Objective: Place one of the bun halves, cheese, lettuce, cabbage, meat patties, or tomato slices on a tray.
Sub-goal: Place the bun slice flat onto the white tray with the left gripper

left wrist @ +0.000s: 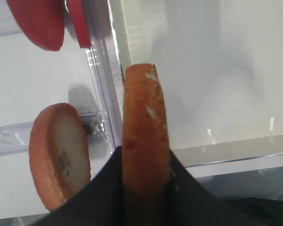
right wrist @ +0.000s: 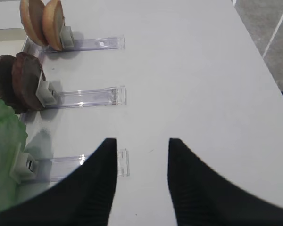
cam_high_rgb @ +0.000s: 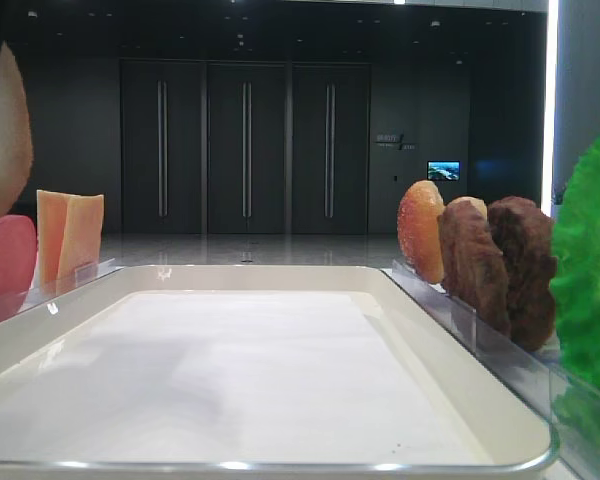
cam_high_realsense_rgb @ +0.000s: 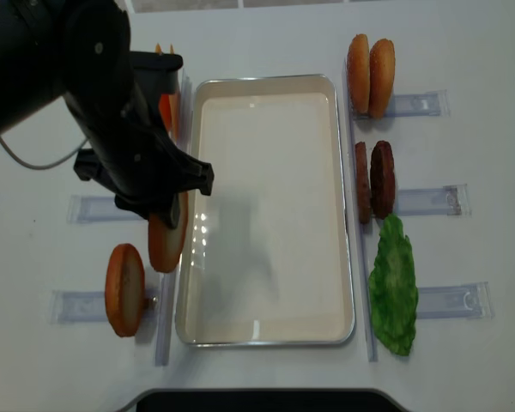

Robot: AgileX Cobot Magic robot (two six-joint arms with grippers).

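My left gripper (left wrist: 145,155) is shut on a bun half (left wrist: 144,113), held on edge over the white tray's left rim (left wrist: 188,155). From above, that bun half (cam_high_realsense_rgb: 166,247) hangs under the black left arm (cam_high_realsense_rgb: 112,129), beside the tray (cam_high_realsense_rgb: 266,283). A second bun half (cam_high_realsense_rgb: 124,289) stands in its clear rack to the left. Red tomato slices (left wrist: 37,23) stand further along. My right gripper (right wrist: 142,146) is open over bare table, with nothing between its fingers. Near it are lettuce (right wrist: 4,150), meat patties (right wrist: 21,82) and two bun halves (right wrist: 42,19).
Clear plastic racks (cam_high_realsense_rgb: 425,200) line both sides of the tray. Cheese slices (cam_high_rgb: 70,235) stand at the far left. On the right stand patties (cam_high_realsense_rgb: 373,180), lettuce (cam_high_realsense_rgb: 393,287) and buns (cam_high_realsense_rgb: 369,64). The table edge (right wrist: 273,80) runs to the right.
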